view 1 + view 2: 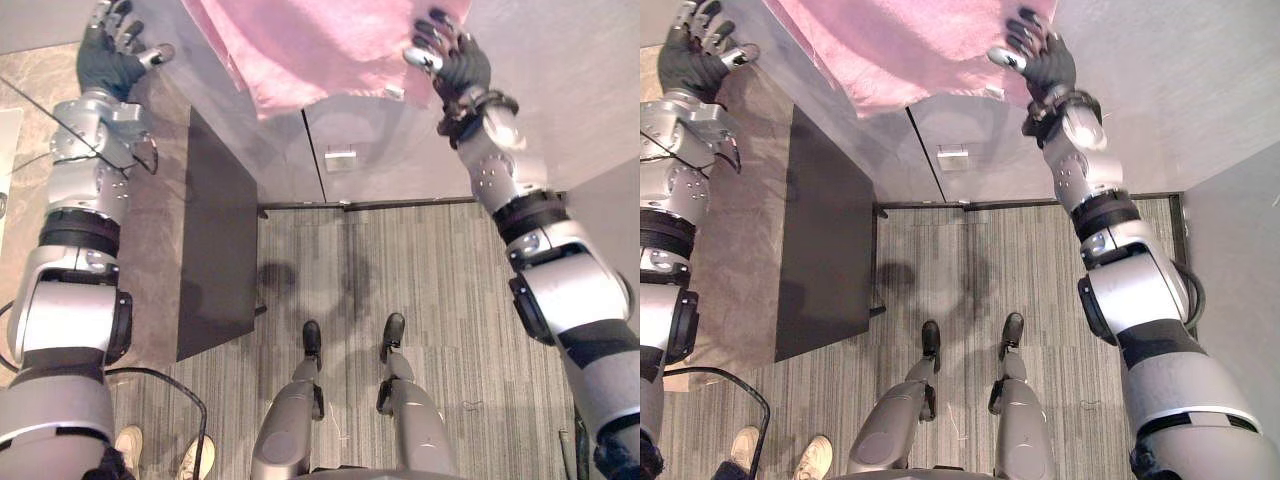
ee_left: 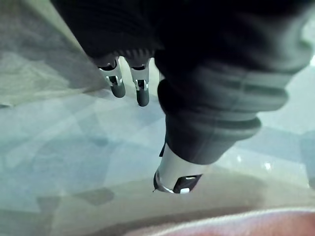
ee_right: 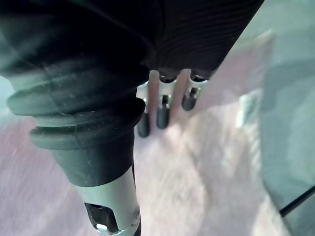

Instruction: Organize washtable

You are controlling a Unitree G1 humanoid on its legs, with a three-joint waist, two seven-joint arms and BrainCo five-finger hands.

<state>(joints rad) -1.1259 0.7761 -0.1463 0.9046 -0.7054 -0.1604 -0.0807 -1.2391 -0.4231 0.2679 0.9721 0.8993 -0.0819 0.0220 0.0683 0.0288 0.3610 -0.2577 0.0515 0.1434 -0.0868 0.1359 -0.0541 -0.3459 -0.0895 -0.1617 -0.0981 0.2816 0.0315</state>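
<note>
A pink towel [image 1: 310,45] is hanging down in front of an upright grey surface, with its lower hem free above the floor. A small white label [image 1: 393,92] is showing at the towel's lower right corner.

The right hand [image 1: 455,60] is hovering in front of the towel's right edge. Its fingers [image 3: 163,115] are held loosely, only slightly bent, with the dark tips pointing forward. They are gripping nothing, and whether the tips are touching the cloth cannot be told. Its thumb is sticking out towards the left, in front of the towel.

The left hand [image 1: 105,55] is hovering over the bare table top at the far left, well apart from the towel. Its fingers [image 2: 117,81] are relaxed and a little bent, the thumb is pointing right towards the towel, and the hand is holding nothing.

Behind and below the towel's lower hem a grey cabinet door with a small handle [image 1: 340,160] is facing the robot. A dark panel [image 1: 215,240] is standing to its left on the striped carpet [image 1: 440,290]. A person's light shoes [image 1: 130,445] are showing at the near left
</note>
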